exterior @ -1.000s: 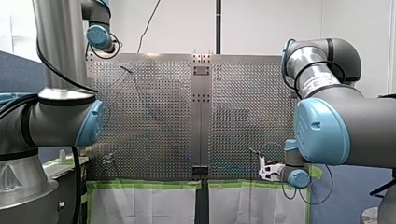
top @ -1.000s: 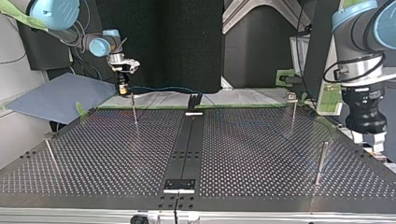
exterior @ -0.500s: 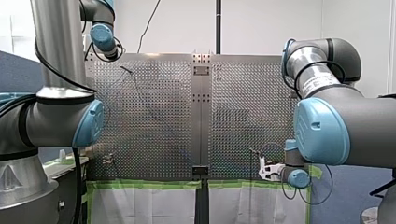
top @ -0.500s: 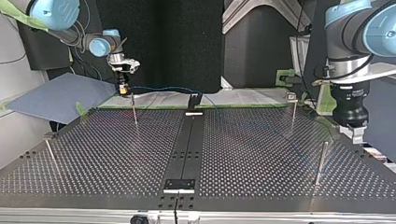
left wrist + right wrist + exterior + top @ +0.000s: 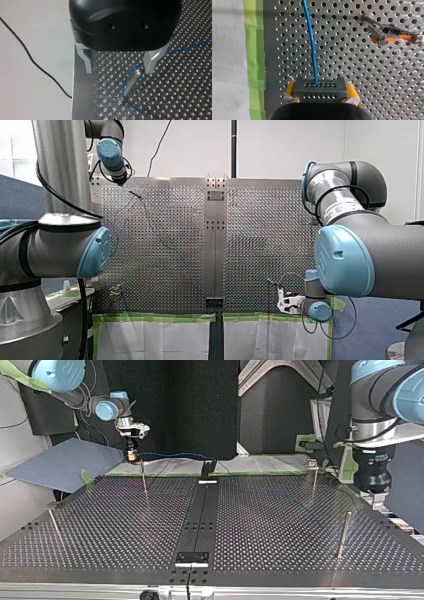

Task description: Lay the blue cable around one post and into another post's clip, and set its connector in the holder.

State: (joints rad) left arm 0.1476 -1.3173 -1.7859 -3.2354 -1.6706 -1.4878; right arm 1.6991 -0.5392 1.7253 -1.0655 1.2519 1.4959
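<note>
My right gripper [image 5: 132, 457] is at view's left, over the table's [image 5: 100, 525] far edge, clamped on the connector [image 5: 132, 454]. Blue cable [image 5: 170, 453] runs from it along that edge twd the black holder [image 5: 207, 467]. My left gripper [image 5: 378, 502] hangs at view's right, just off the table's side, near a plain post [image 5: 344, 532]. Clip-topped post [image 5: 313, 480] stands further back. Thin post [image 5: 144, 477] is just below the connector, w/ a 4th post [image 5: 54, 525] nr the left edge.

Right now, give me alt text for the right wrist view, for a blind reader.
My right claw, with yellow pads, grips a dark connector whose blue cable runs straight ahead over the perforated table. A post with an orange-marked clip stands ahead to one side; green tape edges the table opposite.
</note>
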